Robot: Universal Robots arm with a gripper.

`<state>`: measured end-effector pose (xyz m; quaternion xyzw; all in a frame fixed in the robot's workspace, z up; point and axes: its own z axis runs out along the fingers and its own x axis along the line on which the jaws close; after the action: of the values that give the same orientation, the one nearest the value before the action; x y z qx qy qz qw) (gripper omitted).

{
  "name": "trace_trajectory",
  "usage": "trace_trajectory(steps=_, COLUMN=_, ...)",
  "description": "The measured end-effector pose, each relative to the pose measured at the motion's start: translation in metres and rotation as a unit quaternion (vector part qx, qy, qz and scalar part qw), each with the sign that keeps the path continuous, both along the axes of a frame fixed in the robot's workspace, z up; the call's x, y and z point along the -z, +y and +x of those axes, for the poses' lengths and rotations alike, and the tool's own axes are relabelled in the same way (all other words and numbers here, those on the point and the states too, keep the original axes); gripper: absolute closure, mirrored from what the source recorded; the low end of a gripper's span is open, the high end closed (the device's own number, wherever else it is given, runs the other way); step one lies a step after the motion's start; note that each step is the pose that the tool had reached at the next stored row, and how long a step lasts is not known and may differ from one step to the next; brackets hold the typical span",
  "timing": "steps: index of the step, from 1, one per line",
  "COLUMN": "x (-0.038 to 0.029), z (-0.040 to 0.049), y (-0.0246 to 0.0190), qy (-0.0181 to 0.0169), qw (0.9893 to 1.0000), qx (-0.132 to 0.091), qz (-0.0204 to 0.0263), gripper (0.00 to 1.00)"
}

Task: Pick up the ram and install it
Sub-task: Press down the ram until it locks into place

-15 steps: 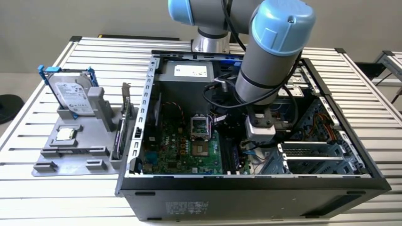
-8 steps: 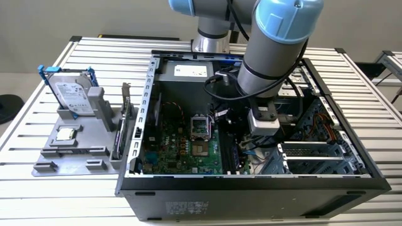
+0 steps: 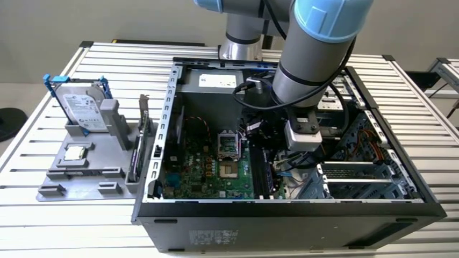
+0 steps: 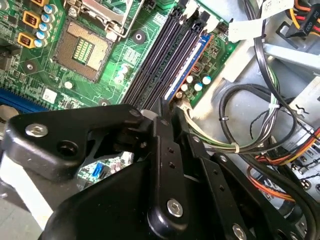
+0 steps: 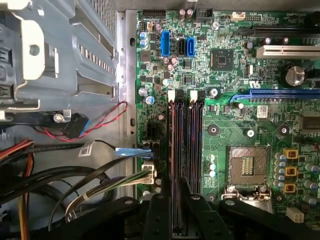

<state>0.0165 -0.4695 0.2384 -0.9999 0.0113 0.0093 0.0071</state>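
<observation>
**Gripper down over the memory slots**

In the exterior view you are looking at the arm [image 3: 315, 70] reaching straight down into the open computer case [image 3: 287, 209], its wrist hanging above the motherboard [image 3: 208, 166]. Beside the case, on the exterior view's left, a grey holder [image 3: 86, 172] is carrying the hard drive [image 3: 80, 107] upright.

In the second wrist view the gripper [image 4: 167, 117] is sitting at the near end of the memory slots [image 4: 170, 60], its black fingers [image 4: 162, 145] drawn close together around a thin dark edge. You cannot tell whether that edge is the ram or where the ram is lying. The processor socket [image 4: 82, 50] is sitting beside the slots.

In the first wrist view the fingers are straddling the same slots [image 5: 185, 150], with the cable bundle [image 5: 90, 185] lying beside the motherboard.
</observation>
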Motion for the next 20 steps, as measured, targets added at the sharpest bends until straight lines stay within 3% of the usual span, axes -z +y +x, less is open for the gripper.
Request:
trace_trajectory(steps=10, x=-0.0001, z=0.0, y=0.0, qy=0.0, qw=1.0, qx=-0.001, qz=-0.0001, gripper=1.0)
trace_trajectory(steps=15, x=-0.0001, z=0.0, y=-0.0001, qy=0.0, qw=0.9998, qx=-0.02, qz=-0.0001, gripper=1.0)
trace_trajectory(steps=20, x=-0.0001, z=0.0, y=0.0, qy=0.0, qw=0.9998, qx=-0.02, qz=-0.0001, gripper=1.0)
